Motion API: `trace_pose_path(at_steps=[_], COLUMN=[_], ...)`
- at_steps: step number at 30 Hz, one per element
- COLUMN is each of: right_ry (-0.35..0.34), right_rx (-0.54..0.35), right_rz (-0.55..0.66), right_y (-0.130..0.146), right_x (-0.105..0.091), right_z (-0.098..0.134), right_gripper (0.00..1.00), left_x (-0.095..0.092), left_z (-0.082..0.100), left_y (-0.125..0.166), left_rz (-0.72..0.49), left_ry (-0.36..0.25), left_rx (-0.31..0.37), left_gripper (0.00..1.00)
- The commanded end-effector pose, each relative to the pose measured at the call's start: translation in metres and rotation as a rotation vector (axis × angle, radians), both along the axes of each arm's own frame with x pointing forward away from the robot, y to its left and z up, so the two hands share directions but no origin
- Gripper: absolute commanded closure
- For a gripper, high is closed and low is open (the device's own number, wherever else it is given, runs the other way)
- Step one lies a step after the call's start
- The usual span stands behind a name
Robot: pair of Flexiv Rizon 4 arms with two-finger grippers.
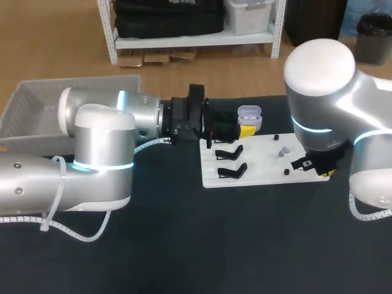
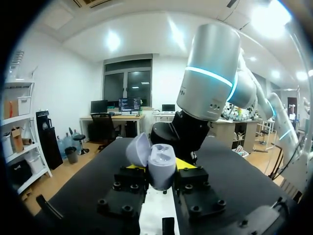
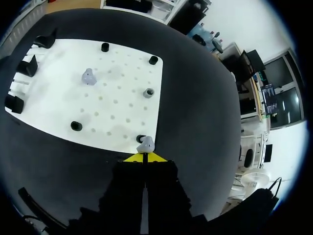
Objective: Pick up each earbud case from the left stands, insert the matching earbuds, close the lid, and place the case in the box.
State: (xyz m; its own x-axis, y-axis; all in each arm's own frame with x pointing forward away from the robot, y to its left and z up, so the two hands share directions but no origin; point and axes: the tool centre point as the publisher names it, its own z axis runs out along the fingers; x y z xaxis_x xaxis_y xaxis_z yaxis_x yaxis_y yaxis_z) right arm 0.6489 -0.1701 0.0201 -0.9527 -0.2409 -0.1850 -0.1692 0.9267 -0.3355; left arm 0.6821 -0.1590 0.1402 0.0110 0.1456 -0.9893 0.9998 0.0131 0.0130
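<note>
A pale lavender earbud case point(image 1: 249, 116) point(image 2: 161, 164) with its lid open is held over the far left corner of the white board point(image 1: 263, 165), and my left gripper point(image 1: 244, 130) point(image 2: 162, 172) is shut on it from both sides. One earbud point(image 1: 283, 151) point(image 3: 88, 77) lies on the board. At the board's near right corner my right gripper point(image 1: 323, 170) point(image 3: 145, 157) has its yellow tips together just short of a second earbud point(image 3: 145, 145). That earbud is hidden by the arm in the head view.
Black case stands point(image 1: 230, 162) point(image 3: 30, 66) line the board's left side. Small black pegs point(image 3: 76, 126) and a grey peg point(image 3: 148, 92) stick up from the board point(image 3: 122, 83). A grey mesh box point(image 1: 37, 104) sits at the table's far left.
</note>
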Motion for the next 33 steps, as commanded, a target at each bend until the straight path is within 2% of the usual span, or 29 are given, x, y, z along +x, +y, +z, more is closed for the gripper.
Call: trace_pose_path(at_steps=[1,6,7,8,10,12,16,19,24,29,30,31,33], right_ry=[0.001,-0.012,-0.013,-0.019,-0.022,-0.026,-0.026,-0.034,-0.046,-0.047,-0.051,-0.049,-0.046], right_rx=[-0.005,-0.002,-0.002,-0.002,-0.005,-0.005,-0.004,-0.002,-0.002,-0.001,0.0,0.0,0.002], right_rz=[-0.002,-0.002,-0.003,-0.012,-0.015,-0.021,-0.032,-0.041,-0.053,-0.062,-0.067,-0.066,-0.062], right_y=[0.001,0.002,0.002,0.0,0.0,0.001,0.002,0.003,0.006,0.008,0.008,0.008,0.007], right_x=[0.0,-0.004,-0.005,-0.004,-0.004,-0.003,0.001,0.002,0.005,0.007,0.007,0.007,0.008], right_z=[0.002,0.011,0.011,0.011,0.012,0.011,0.009,0.009,0.007,0.005,0.005,0.004,0.003], right_gripper=[1.0,0.99,0.72,0.6,0.51,0.22,0.17,0.0,0.03,0.13,0.16,0.24,0.28], left_x=[-0.001,-0.001,-0.001,-0.001,-0.001,-0.001,-0.001,-0.001,-0.001,-0.001,-0.001,-0.001,-0.001], left_z=[-0.002,-0.002,-0.002,-0.002,-0.002,-0.002,-0.002,-0.002,-0.002,-0.002,-0.002,-0.002,-0.002], left_y=[0.0,0.0,0.0,0.0,0.0,0.0,0.0,0.0,0.0,0.0,0.0,0.0,0.0], left_rz=[0.005,0.005,0.005,0.005,0.005,0.005,0.005,0.005,0.005,0.005,0.005,0.005,0.005], left_ry=[-0.006,-0.006,-0.006,-0.006,-0.006,-0.006,-0.006,-0.006,-0.006,-0.006,-0.006,-0.006,-0.006], left_rx=[-0.009,-0.009,-0.009,-0.009,-0.009,-0.009,-0.009,-0.009,-0.009,-0.009,-0.009,-0.009,-0.009], left_gripper=[1.0,1.0,1.0,1.0,1.0,1.0,1.0,1.0,1.0,1.0,1.0,1.0,1.0])
